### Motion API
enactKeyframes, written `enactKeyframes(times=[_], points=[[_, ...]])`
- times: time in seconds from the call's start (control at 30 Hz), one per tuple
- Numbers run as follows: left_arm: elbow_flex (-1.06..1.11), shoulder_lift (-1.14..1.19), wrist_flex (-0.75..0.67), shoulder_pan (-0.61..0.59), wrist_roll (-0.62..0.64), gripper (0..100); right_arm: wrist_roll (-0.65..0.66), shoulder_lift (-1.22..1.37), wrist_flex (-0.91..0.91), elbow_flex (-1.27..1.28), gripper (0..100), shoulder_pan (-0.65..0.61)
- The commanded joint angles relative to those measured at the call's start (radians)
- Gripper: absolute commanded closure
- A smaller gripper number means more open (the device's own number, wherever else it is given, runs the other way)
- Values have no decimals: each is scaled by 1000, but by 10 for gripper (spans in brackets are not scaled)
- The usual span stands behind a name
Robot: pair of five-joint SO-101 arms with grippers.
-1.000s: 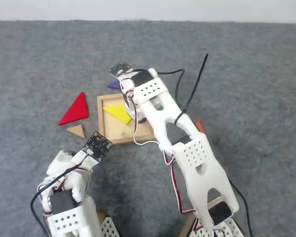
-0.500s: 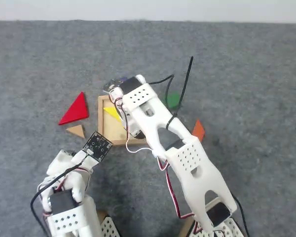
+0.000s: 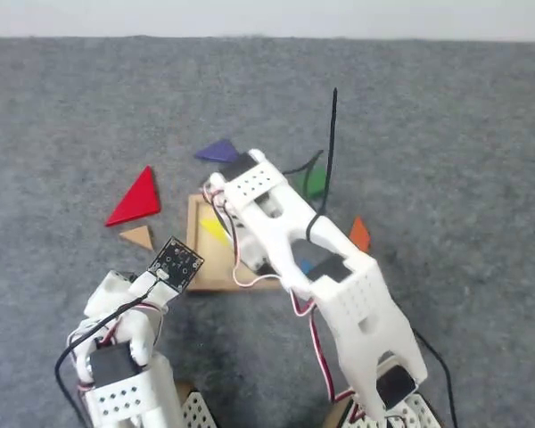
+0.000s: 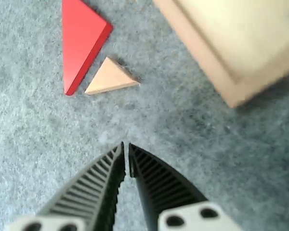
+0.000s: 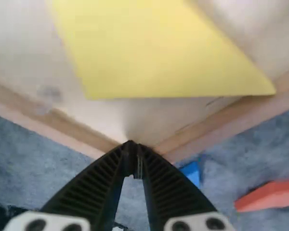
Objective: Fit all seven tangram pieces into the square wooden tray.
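— On the grey tabletop (image 3: 446, 116), where does the square wooden tray (image 3: 193, 245) lie?

— Near the middle, just ahead of both arms. Most of it is under the right arm (image 3: 281, 218). From above, its left rim and near-left corner show.

— What lies inside it?

— One yellow piece (image 3: 214, 229), flat on the tray's floor. The right wrist view shows it close to a corner of the tray, with a strip of bare floor between it and the rim.

— And the other pieces?

— All outside, on the tabletop. A red triangle (image 3: 135, 198) and a small tan triangle (image 3: 138, 236) lie to the left of the tray, nearly touching each other. A purple piece (image 3: 218, 151) lies beyond the tray. A green piece (image 3: 315, 181) lies beyond it to the right, beside the arm. An orange piece (image 3: 360, 234) lies right of the arm, and a bit of a blue piece (image 3: 305, 266) peeks out between the orange one and the tray.

— How do the right arm's jaws stand?

— Together, gripping nothing. Their tips point down at a corner of the tray's rim, and whether they touch the wood cannot be told.

— And the left arm's jaws?

— Also pressed together and empty. The left arm (image 3: 125, 357) holds them above bare tabletop, with the tan and red triangles ahead of them and the tray's corner well apart.
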Motion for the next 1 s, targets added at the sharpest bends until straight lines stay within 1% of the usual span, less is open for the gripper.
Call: enactKeyframes(times=[0.0, 0.1, 0.27, 0.37, 0.5, 0.57, 0.63, 0.67, 0.7, 0.77, 0.87, 0.97], points=[[-15, -20, -23, -6, 15, 986, -11, -203, -130, 278, 991, -24], [-15, -20, -21, -5, 15, 986, -9, -340, -274, 425, 991, -22], [-15, -20, -23, -5, 15, 986, -8, -535, -344, 453, 991, -19], [-15, -20, -23, -5, 15, 986, -15, -598, -427, 491, 988, -25], [-15, -20, -23, -6, 15, 986, -92, -607, -547, 582, 983, -50], [-15, -20, -23, -6, 15, 986, -114, -579, -565, 608, 918, -82], [-15, -20, -23, -5, 15, 986, -129, -542, -572, 608, 834, -88], [-15, -20, -23, -5, 15, 986, -135, -526, -579, 600, 810, -88], [-15, -20, -23, -5, 15, 986, -140, -506, -584, 585, 812, -84], [-15, -20, -23, -5, 15, 986, -149, -472, -593, 549, 860, -84], [-15, -20, -23, -5, 15, 986, -218, -415, -584, 486, 937, -88], [-15, -20, -23, -5, 15, 986, -247, -364, -584, 453, 975, -82]])
